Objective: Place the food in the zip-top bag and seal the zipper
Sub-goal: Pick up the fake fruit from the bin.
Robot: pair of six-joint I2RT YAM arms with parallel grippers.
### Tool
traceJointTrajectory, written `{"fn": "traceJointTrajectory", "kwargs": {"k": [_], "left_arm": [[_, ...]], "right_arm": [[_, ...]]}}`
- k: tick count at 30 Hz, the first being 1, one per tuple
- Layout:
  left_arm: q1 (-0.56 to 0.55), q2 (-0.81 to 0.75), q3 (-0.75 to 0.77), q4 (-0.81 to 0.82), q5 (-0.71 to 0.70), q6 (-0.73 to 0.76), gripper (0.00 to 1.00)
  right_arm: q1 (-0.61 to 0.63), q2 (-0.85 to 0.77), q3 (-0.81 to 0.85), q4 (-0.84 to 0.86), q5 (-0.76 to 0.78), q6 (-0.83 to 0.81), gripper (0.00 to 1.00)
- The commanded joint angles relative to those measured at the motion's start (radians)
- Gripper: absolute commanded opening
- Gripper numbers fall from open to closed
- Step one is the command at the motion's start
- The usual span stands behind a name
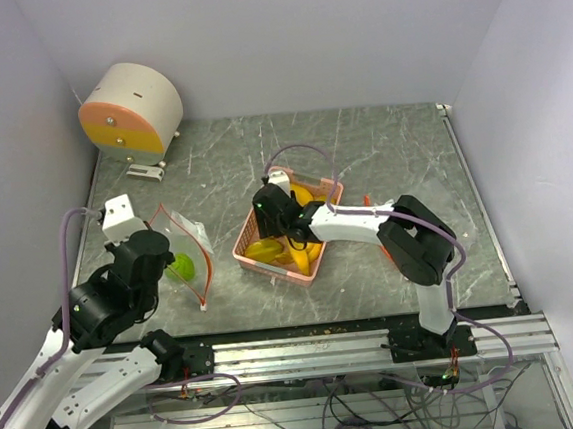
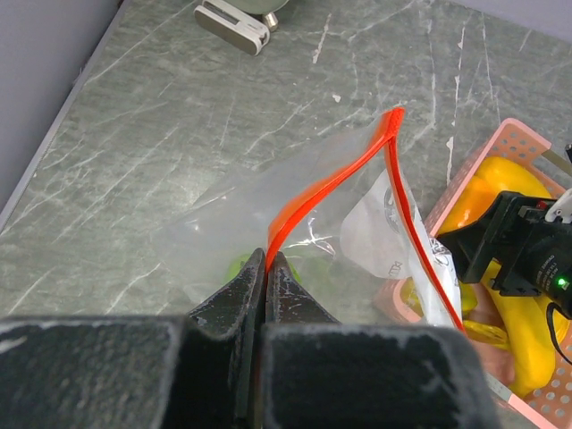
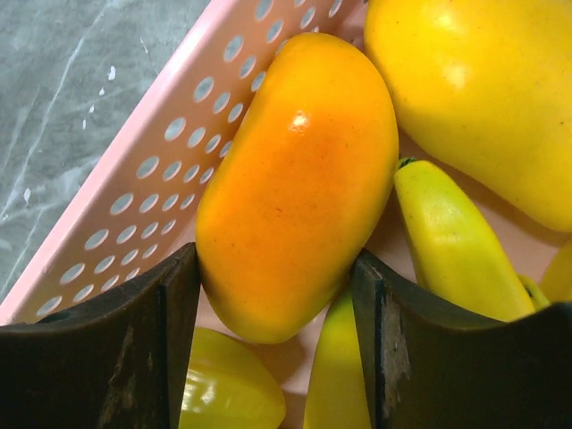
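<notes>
The clear zip-top bag (image 1: 194, 245) stands open on the table at the left, with a bumpy green ball (image 1: 182, 267) inside. My left gripper (image 2: 267, 264) is shut on the near side of its red-orange zipper (image 2: 322, 192), and the green ball (image 2: 234, 266) shows just beyond the fingertips. My right gripper (image 3: 277, 295) is down in the pink basket (image 1: 244, 240), with its jaws closed against both sides of the orange fruit (image 3: 295, 188). A yellow mango-like piece (image 3: 483, 98) and yellow bananas (image 3: 447, 241) lie around it.
A round white and orange device (image 1: 132, 110) stands at the back left, and its foot (image 2: 232, 25) shows in the left wrist view. A small red-orange piece (image 1: 366, 203) lies right of the basket. Walls close in the left, back and right sides.
</notes>
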Motion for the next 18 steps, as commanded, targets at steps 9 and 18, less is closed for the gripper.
{"fn": "traceJointTrajectory", "kwargs": {"k": [9, 18], "left_arm": [[0.004, 0.018, -0.046, 0.074, 0.034, -0.014, 0.07], [0.004, 0.083, -0.102, 0.187, 0.077, -0.02, 0.07]], "right_arm": [[-0.01, -0.208, -0.116, 0.102, 0.019, -0.086, 0.31], [-0.009, -0.481, -0.233, 0.181, -0.276, -0.201, 0.32]]}}
